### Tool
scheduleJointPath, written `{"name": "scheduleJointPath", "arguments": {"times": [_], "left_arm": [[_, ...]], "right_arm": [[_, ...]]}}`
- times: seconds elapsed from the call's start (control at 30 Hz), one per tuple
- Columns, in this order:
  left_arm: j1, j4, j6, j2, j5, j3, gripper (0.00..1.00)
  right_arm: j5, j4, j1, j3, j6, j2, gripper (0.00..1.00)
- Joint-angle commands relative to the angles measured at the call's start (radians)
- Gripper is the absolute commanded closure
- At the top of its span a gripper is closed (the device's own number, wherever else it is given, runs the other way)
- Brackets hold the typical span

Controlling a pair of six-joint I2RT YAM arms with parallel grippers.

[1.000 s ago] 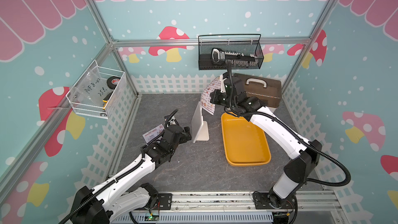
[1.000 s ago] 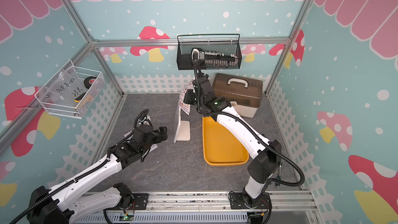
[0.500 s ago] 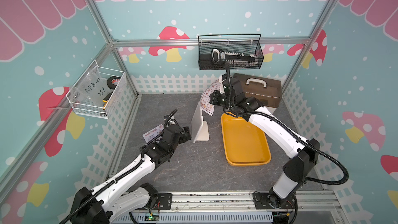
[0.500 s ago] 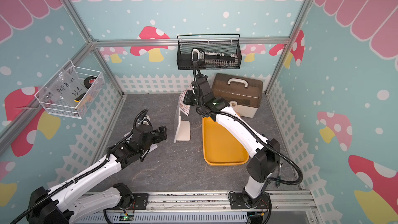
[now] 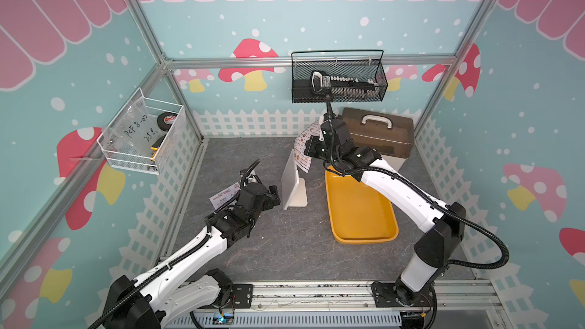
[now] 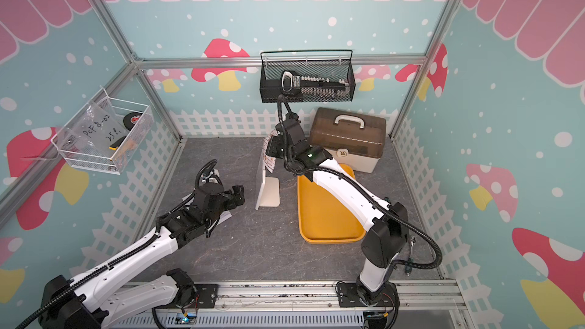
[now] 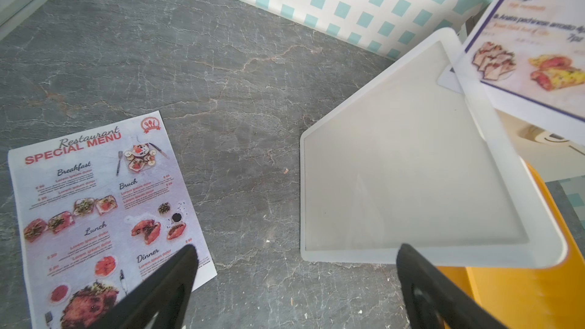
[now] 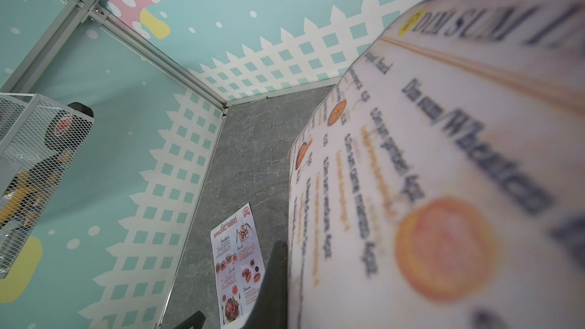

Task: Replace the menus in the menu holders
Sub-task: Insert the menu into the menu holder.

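Little is changing over the last second: our right arm is edging slightly toward the stand with its sheet, while our left arm is staying where it was.

Closest to us, our left end effector [image 7: 296, 248] is hovering low over the table [image 7: 221, 74] with its fingers spread wide and nothing between them. We are keeping it open, we judge, so that it is ready either to steady the stand or to go for the flat sheet. Just ahead of its fingertips the white menu holder [image 7: 411, 169] is standing on its foot, and its clear face is looking blank. Off to one side of the same fingers, the Special Menu [image 7: 101, 210] is lying flat and face up on the table, untouched. Our left arm is reaching forward and low, with the wrist aiming at the holder's face.

Farther on, above the holder's top edge, our right end effector [image 5: 313, 150] is pinching the Dim Sum Inn sheet [image 8: 427, 169] tight, letting it hang and curl downward. We cannot tell whether its lower edge is sitting in the slot or just beside it. Our right arm is arching over the yellow tray [image 5: 361, 210], with the elbow raised and the wrist turning toward the holder.
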Motion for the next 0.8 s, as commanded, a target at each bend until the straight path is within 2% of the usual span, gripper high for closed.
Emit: {"name": "scheduleJointPath", "arguments": {"times": [0.0,0.33,0.57,0.77], "left_arm": [[0.008,0.005,0.014,0.022,-0.025,0.042,0.02],[0.056,0.051,-0.011,0.119,0.001,0.107,0.02],[0.117,0.091,-0.042,0.165,0.029,0.108,0.02],[0.129,0.112,-0.056,0.175,0.044,0.116,0.02]], "right_arm": [[0.069,0.013,0.015,-0.012,0.025,0.007,1.00],[0.129,0.036,0.061,-0.013,0.037,0.046,1.00],[0.226,0.038,0.110,0.001,0.016,0.069,1.00],[0.251,0.043,0.122,0.001,0.019,0.083,1.00]]}}
